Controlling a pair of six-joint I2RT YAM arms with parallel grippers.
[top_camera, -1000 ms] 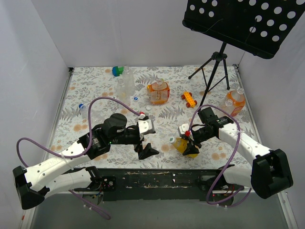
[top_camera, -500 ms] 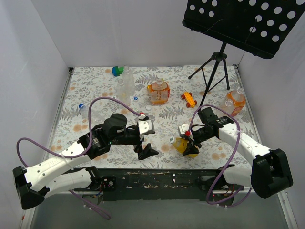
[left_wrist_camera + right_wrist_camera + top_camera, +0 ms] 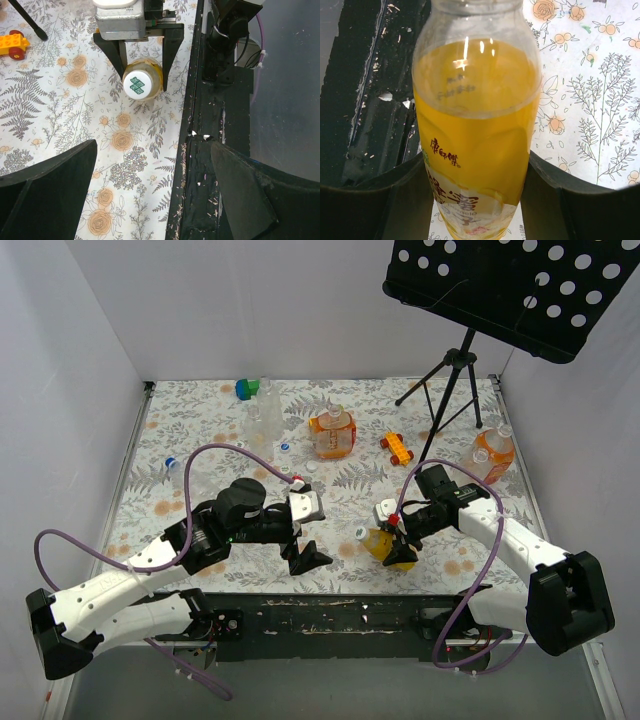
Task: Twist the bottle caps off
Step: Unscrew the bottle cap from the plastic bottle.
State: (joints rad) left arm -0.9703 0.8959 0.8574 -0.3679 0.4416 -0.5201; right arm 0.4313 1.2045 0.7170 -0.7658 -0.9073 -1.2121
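The right gripper (image 3: 391,548) is clamped on a bottle (image 3: 476,130) of yellow liquid near the front edge of the table (image 3: 215,430), one finger (image 3: 367,207) pressed to each side of its lower body. The bottle is tipped over so that its neck points toward the left arm. Its white cap (image 3: 136,85), marked in green, is still screwed on and faces the left wrist camera squarely. The left gripper (image 3: 306,556) hangs just beside it, a little apart from the cap, with its fingers (image 3: 47,187) spread wide and nothing between them. Whether the bottle rests on the flowered cloth or is held just above it cannot be told. Farther back stand an orange bottle (image 3: 332,434), a pair of clear bottles (image 3: 264,406) and another orange bottle (image 3: 493,453) near the right wall. A small bottle with a blue cap (image 3: 176,468) lies toward the left wall. An orange toy car (image 3: 397,447) sits between the two orange bottles, and a green-and-blue block (image 3: 247,389) sits at the back.
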